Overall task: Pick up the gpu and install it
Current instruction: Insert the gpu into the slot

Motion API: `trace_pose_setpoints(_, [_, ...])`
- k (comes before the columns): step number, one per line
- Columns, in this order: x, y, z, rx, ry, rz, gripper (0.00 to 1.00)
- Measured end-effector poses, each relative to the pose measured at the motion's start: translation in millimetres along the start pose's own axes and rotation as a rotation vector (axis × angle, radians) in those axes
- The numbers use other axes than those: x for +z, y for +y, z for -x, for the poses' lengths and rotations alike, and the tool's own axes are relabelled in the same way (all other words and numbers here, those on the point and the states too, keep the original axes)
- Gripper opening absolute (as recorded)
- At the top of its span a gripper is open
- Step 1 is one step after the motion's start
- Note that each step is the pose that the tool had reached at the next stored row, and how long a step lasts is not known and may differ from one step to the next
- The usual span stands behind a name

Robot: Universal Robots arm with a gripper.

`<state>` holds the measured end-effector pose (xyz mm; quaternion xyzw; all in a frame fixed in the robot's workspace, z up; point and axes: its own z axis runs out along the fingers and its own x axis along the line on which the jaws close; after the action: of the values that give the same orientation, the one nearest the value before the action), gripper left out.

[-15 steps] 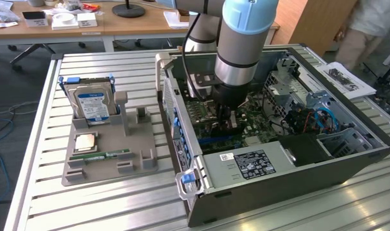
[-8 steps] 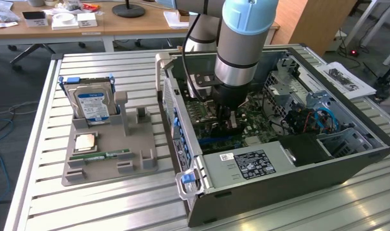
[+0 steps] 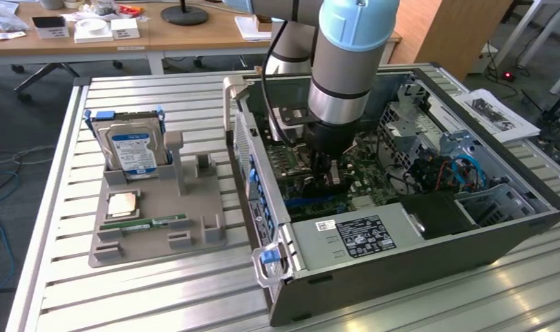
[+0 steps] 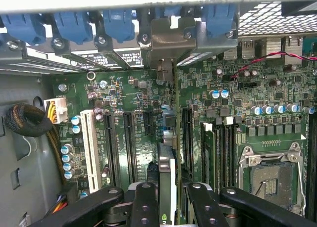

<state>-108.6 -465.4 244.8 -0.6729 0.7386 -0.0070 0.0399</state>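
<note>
GPU held edge-on over the motherboard

GPU [image 4: 167, 180] sits clamped between the gripper [image 4: 168, 200] fingers [image 4: 144, 202], standing on edge inside the open case [image 3: 418, 256] just above the motherboard [image 4: 133, 96], in line with the dark slots [image 4: 130, 148]. On the table [image 3: 151, 290] beside the case, a grey tray [image 3: 155, 221] carries the hard drive [image 3: 133, 149] and memory stick [image 3: 146, 224].

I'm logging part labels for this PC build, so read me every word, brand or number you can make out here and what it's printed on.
No text can be read with confidence.
Hard drive: blue-white label, print too small.
Power supply label: black sticker, blurred.
Small white sticker beside it: unreadable.
Motherboard markings: too fine.
Papers: illegible.
</note>
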Motion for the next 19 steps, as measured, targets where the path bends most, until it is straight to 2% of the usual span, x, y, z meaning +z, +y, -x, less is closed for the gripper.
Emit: trace_pose_setpoints(19, [1.0,0.3,0.0,0.0,-0.0001,-0.0001,0.27])
